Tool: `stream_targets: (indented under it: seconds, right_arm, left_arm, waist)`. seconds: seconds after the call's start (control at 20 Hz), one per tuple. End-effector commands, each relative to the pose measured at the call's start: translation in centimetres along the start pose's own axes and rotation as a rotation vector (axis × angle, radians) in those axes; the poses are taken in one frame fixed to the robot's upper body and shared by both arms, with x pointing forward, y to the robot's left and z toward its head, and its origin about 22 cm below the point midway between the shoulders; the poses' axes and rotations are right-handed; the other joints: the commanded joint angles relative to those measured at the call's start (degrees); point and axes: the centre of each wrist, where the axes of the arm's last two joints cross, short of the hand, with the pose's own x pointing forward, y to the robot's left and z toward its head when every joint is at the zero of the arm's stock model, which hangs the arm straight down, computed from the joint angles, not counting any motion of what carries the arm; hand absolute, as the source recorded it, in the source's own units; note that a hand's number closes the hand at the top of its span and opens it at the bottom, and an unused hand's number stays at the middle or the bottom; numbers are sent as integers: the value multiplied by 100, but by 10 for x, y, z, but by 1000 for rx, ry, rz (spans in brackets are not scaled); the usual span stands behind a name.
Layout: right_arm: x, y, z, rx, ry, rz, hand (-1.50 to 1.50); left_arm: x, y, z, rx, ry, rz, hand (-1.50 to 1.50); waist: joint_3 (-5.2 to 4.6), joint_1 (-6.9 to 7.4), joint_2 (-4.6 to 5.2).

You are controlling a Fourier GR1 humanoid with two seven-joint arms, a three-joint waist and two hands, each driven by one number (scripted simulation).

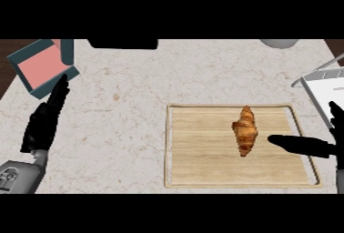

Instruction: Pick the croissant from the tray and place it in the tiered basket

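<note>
Golden-brown croissant (245, 129) lies on the wooden tray (201, 157), its long axis running away from the robot. The right hand (300, 145), spread open and holding nothing, points at it from just beside its right; the left hand (43, 123) rests open at the view's left, well apart.

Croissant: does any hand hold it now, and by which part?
Nothing is held. The croissant lies free on the tray; the open right hand is beside it, not touching.
</note>
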Motion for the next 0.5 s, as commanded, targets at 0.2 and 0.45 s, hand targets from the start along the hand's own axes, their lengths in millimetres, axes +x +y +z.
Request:
stream_targets:
  seconds: [0.2,0.45]
  right_arm:
    - [23,13,-26,61,297,98,-150]
    - [21,51,-20,105,310,135,-150]
  left_arm:
    - [-3,-1,7,-7,-4,-1,0]
    - [-11,-3,5,11,36,-7,0]
  waist:
    - [10,18,-23]
    - [11,-63,-30]
